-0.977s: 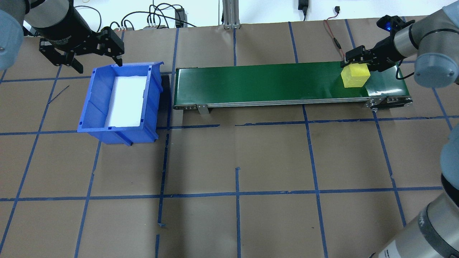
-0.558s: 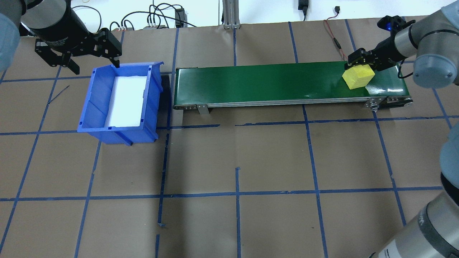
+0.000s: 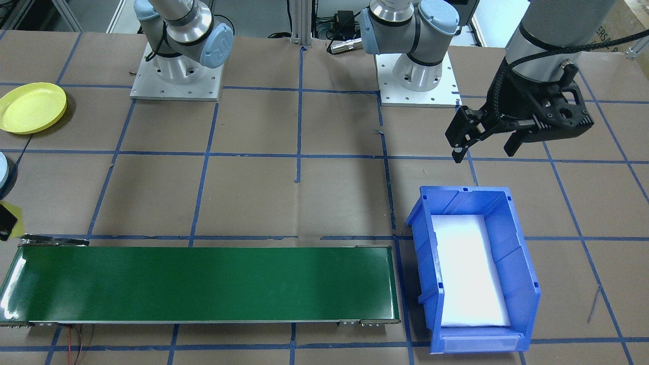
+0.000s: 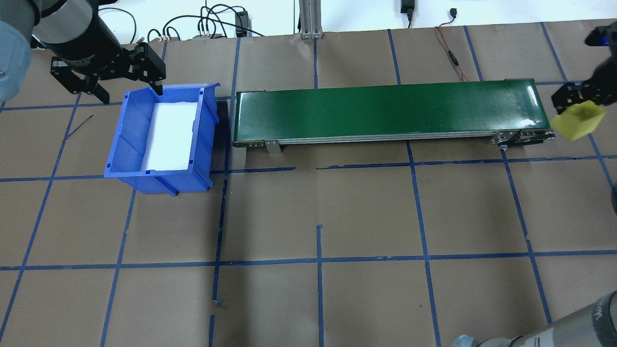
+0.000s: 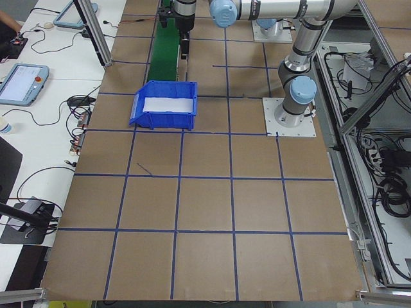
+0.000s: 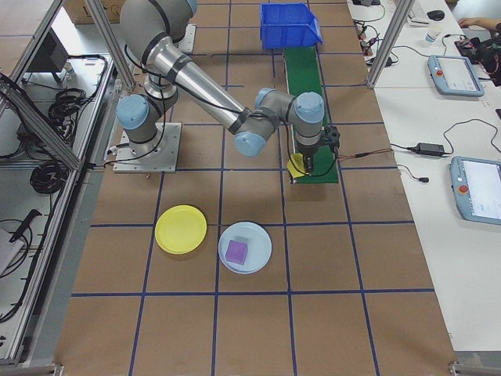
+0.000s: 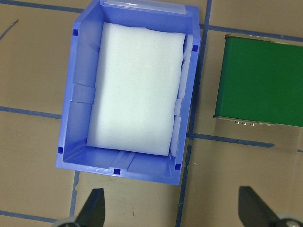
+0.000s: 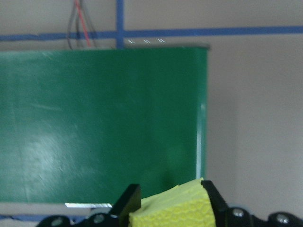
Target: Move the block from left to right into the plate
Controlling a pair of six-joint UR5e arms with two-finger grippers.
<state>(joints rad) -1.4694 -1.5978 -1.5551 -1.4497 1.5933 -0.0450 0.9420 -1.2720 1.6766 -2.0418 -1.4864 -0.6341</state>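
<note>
Yellow block [image 4: 578,120] clamped in my right hand [image 4: 576,99], lifted just off the conveyor's [image 4: 385,110] right end; yellow plate [image 6: 181,229] lies back from that end, toward my base; left hand [image 4: 113,77] idle, spread wide.

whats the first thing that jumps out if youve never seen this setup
The yellow block held in the right gripper, just past the right end of the long green conveyor belt. Next, the blue bin with its white foam liner at the belt's other end, the open left gripper hovering beside it.
</note>
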